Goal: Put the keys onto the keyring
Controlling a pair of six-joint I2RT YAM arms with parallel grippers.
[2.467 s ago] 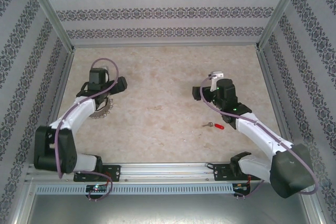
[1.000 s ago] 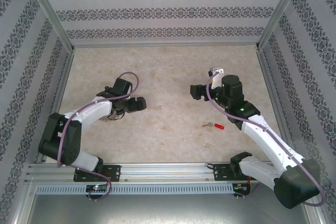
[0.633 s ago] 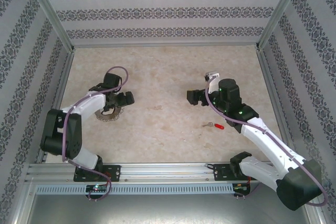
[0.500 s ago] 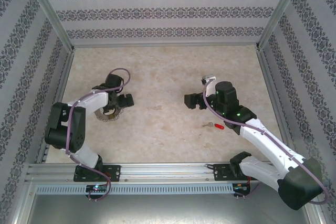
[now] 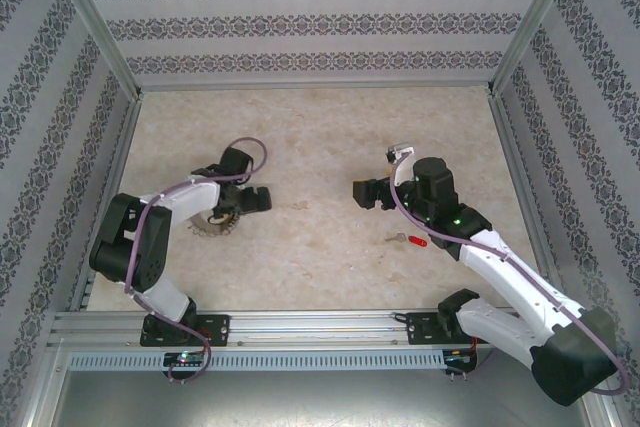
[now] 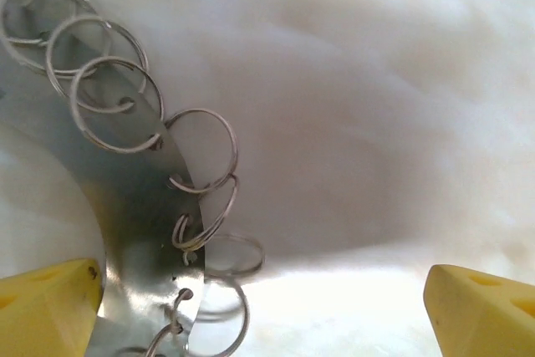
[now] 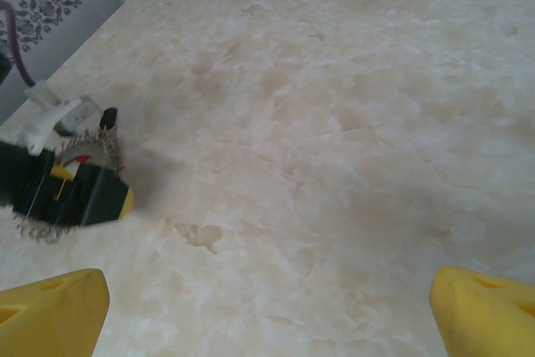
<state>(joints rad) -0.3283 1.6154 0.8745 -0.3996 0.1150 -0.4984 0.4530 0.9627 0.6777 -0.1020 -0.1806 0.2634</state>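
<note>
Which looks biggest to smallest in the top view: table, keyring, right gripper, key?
1. table
2. keyring and right gripper: about alike. The keyring is partly hidden under the left arm.
3. key

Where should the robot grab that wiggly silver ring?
Probably across its looped rim, straight down from above: the keyring lies flat on the table, and the open left gripper hangs right over that edge.

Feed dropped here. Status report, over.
Left gripper open, at keyring. Right gripper open, empty. Keys loose on table, untouched. No obstruction.
</note>
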